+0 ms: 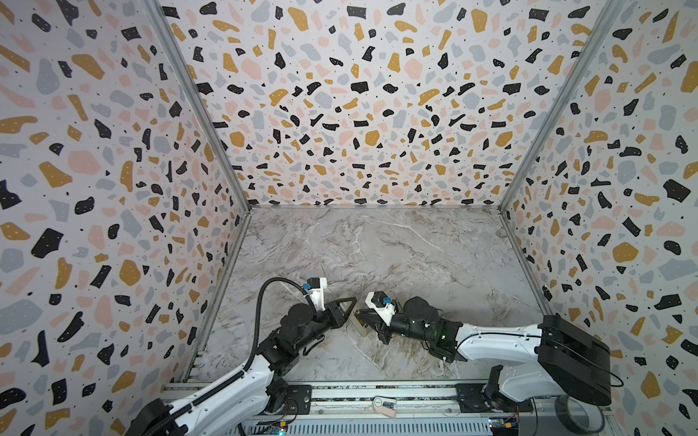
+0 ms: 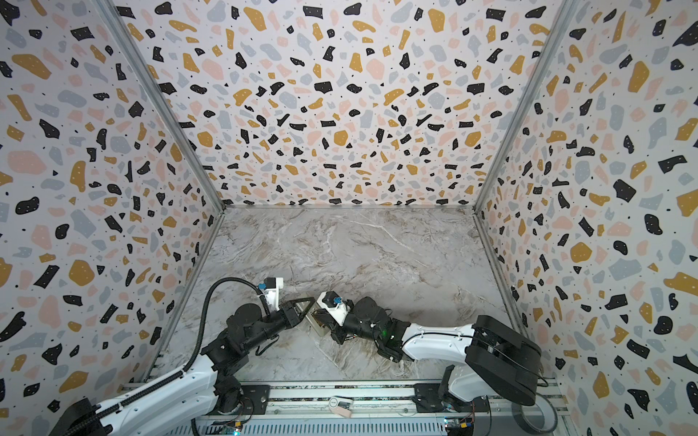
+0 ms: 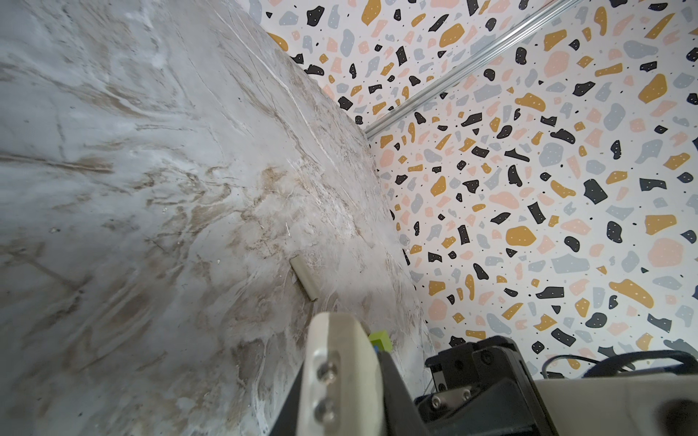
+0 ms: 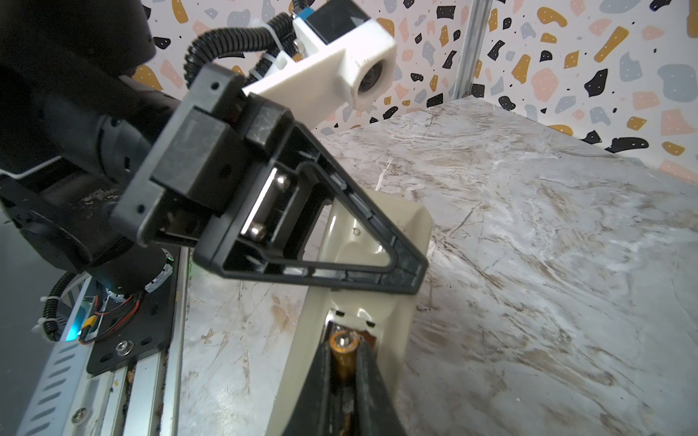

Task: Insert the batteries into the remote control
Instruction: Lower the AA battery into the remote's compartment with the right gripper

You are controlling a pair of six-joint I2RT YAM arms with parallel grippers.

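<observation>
Remote control (image 4: 372, 230): cream-white, back side up, held above the marble worktop (image 1: 396, 256) by the left hand; in both top views in the front half, about midway between the left and right edges, mostly hidden under the two hands.
Left hand (image 4: 413, 273): clamped on the remote control, one black triangular finger laid across its back.
Right hand (image 4: 343, 353): clamped on a battery (image 4: 342, 362).
Battery: pinched between the two black fingers, copper end with its small nub forward, at the mouth of the recess in the remote control's back.
Hands together: nearly tip to tip over the remote control, left reaching in from the left, right from the right.
Small cream piece (image 3: 304, 277): oblong, flat on the worktop, apart from both hands; seen in the left wrist view only.
Green cube (image 3: 379, 339): on the worktop, partly hidden.
</observation>
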